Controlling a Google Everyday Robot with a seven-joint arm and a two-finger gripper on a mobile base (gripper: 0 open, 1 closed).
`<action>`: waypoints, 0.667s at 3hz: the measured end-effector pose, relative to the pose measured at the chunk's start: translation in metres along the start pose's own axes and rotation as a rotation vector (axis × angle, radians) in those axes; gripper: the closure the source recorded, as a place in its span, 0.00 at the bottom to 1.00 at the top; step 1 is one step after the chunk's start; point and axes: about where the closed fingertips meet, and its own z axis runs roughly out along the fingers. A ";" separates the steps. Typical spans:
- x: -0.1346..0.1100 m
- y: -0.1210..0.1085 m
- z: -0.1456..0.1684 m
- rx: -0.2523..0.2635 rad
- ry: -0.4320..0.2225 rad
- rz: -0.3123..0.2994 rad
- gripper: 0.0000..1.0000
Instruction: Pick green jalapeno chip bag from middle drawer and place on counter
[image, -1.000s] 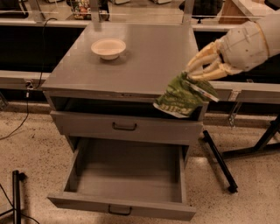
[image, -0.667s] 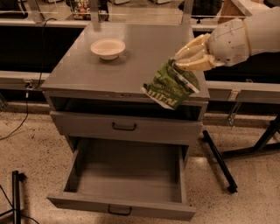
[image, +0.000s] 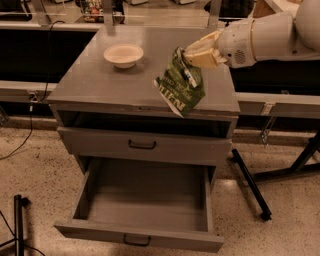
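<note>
My gripper (image: 192, 56) comes in from the right on a white arm and is shut on the top of the green jalapeno chip bag (image: 181, 86). The bag hangs over the front right part of the counter (image: 115, 82), its lower corner past the front edge. The middle drawer (image: 142, 210) is pulled fully out and nothing lies in it. The like-handled grey drawer (image: 142, 145) above it is closed.
A cream bowl (image: 123, 54) stands on the counter's back left. A dark metal stand leg (image: 250, 182) runs along the floor to the right of the cabinet. A black stand (image: 19, 220) is at the lower left. A cable (image: 30, 117) hangs at the left.
My gripper has carried the bag up and to the left, from beside the cabinet's right front corner to over the counter's front right.
</note>
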 end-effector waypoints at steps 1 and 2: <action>-0.005 -0.032 0.010 0.138 -0.015 0.079 1.00; -0.012 -0.060 0.019 0.243 -0.041 0.108 1.00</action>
